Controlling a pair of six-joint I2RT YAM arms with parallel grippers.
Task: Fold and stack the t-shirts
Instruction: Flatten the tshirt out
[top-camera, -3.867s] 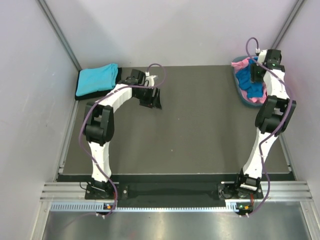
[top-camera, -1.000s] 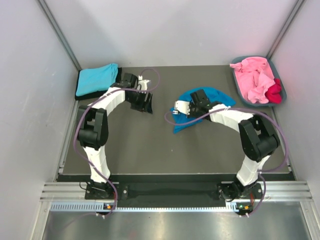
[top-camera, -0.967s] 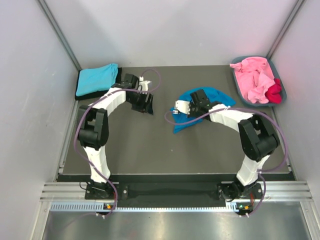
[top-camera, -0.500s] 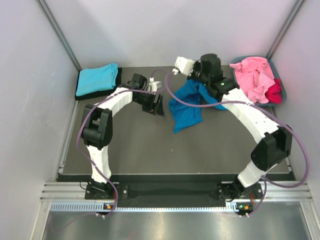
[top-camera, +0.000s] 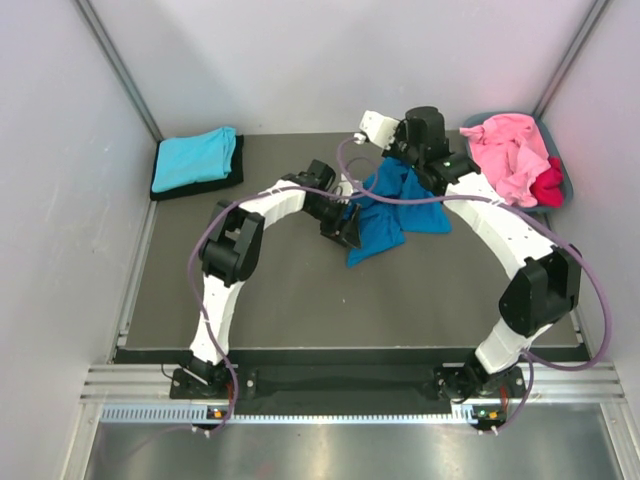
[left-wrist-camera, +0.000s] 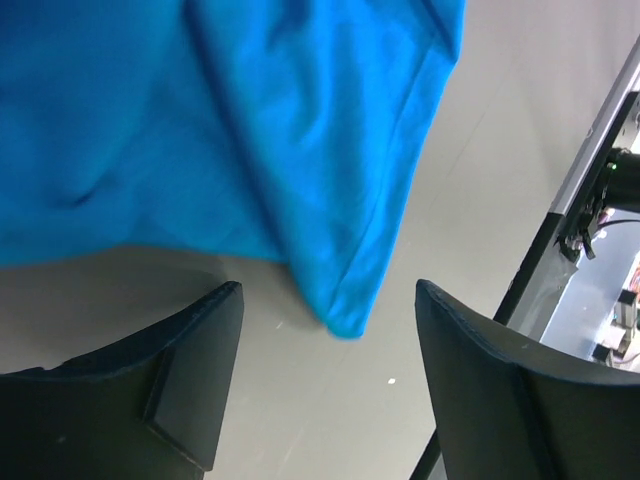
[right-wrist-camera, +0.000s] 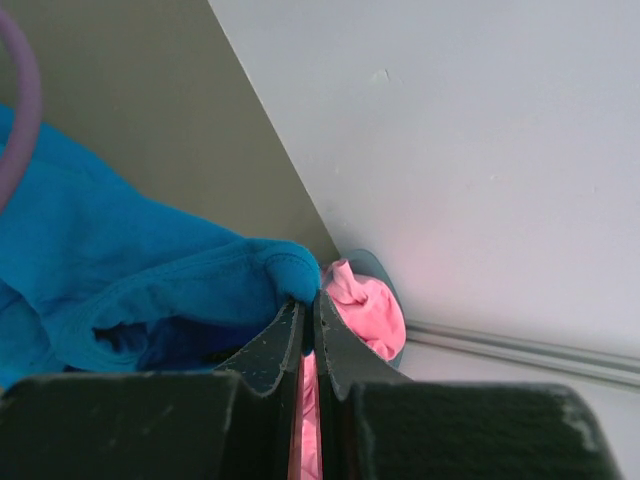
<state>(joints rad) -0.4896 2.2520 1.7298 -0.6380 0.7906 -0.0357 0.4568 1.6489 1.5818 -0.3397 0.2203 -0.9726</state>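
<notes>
A bright blue t-shirt (top-camera: 392, 218) hangs from my right gripper (top-camera: 402, 168), its lower part trailing on the dark table (top-camera: 280, 290). In the right wrist view the gripper (right-wrist-camera: 308, 300) is shut on a folded edge of the blue t-shirt (right-wrist-camera: 130, 270). My left gripper (top-camera: 345, 226) is open at the shirt's lower left side. In the left wrist view a corner of the blue t-shirt (left-wrist-camera: 250, 130) dangles between the spread fingers (left-wrist-camera: 190, 370) of that gripper (left-wrist-camera: 328, 296), untouched. A turquoise t-shirt (top-camera: 195, 158) lies folded at the back left.
Pink t-shirts (top-camera: 505, 155) and a crimson one (top-camera: 548, 185) fill the grey-blue tub (top-camera: 472, 121) at the back right, close behind my right arm. The turquoise shirt rests on a black pad (top-camera: 200, 186). White walls enclose the table on three sides.
My right gripper has lifted the blue t-shirt off the table toward the back. My left gripper has swung right, from near the turquoise shirt to the blue shirt's hanging corner.
</notes>
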